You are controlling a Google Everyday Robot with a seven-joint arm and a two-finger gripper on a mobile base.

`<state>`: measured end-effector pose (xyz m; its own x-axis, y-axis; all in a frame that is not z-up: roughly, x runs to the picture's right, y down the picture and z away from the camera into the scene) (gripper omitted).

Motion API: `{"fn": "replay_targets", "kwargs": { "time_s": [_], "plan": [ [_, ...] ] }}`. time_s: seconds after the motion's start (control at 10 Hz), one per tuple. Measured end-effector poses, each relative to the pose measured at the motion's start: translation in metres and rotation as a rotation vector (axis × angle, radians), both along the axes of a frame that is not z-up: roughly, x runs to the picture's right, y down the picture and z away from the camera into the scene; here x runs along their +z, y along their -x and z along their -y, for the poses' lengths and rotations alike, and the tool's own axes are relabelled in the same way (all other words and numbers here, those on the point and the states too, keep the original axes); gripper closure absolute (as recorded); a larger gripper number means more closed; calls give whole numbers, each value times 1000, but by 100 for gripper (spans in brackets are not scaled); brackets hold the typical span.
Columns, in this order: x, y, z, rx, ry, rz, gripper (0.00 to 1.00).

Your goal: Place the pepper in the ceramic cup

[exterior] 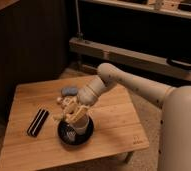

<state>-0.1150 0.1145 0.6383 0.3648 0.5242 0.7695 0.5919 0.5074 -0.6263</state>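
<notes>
The gripper (73, 114) is at the end of the pale arm that reaches in from the right. It hangs right over the whitish ceramic cup (82, 128), which stands on the black round saucer (69, 138) on the wooden table (114, 127). The gripper hides most of the cup's mouth. I cannot make out the orange-red pepper; it may be hidden by the gripper or by the cup.
A blue-grey rounded lump (69, 91) lies behind the gripper. A small pale object (59, 101) lies to the left of it. A flat black striped object (37, 122) lies at the left of the table. A dark shelf unit (139, 55) stands behind.
</notes>
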Motion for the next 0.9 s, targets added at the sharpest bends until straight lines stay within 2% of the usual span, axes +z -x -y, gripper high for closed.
{"fn": "replay_targets", "kwargs": {
  "time_s": [0.1,0.2,0.9],
  "plan": [
    [1,0,0,3,5,2,23],
    [1,0,0,7,10,4,20],
    [2,0,0,7,10,5,20]
  ]
}}
